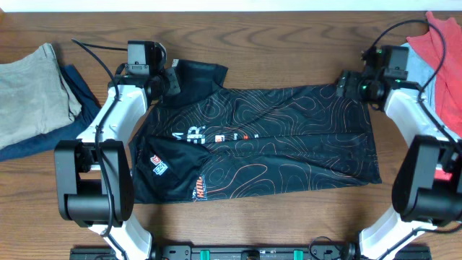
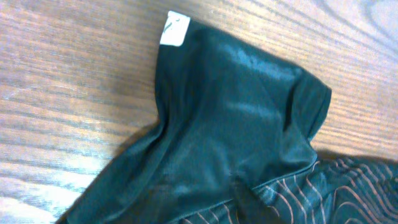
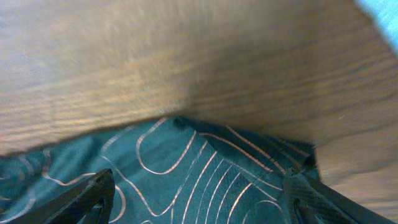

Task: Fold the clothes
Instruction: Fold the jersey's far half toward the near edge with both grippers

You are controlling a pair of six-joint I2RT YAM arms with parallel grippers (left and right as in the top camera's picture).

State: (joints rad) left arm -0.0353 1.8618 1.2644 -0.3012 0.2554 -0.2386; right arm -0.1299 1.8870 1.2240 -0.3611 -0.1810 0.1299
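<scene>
Jersey (image 1: 289, 137), black and shiny with thin orange contour lines, lies spread flat across the middle of the wooden table (image 1: 274, 43) in the overhead view. Its white lettering and logos sit toward the left half. A plain black sleeve sticks out at the far left corner, and the left gripper (image 1: 173, 79) is right at that sleeve, its jaws partly open. The right gripper (image 1: 345, 85) sits at the jersey's far right corner. A beige garment (image 1: 32, 87) lies folded at the far left on top of a dark blue garment (image 1: 79, 90). A red garment (image 1: 440, 43) is piled at the far right edge over a pale blue garment (image 1: 415, 61).

In the left wrist view, the sleeve (image 2: 236, 124) fills the frame, rumpled and partly lifted in folds off the table, with a small white tag (image 2: 174, 30) at its far edge. The patterned body shows at the lower right. The fingers show only dimly here, but the left pincer is partly open.

In the right wrist view, the right gripper (image 3: 200, 180) has its fingers (image 3: 81, 199) spread wide, with the jersey's corner lying between and below them on the bare wood.
</scene>
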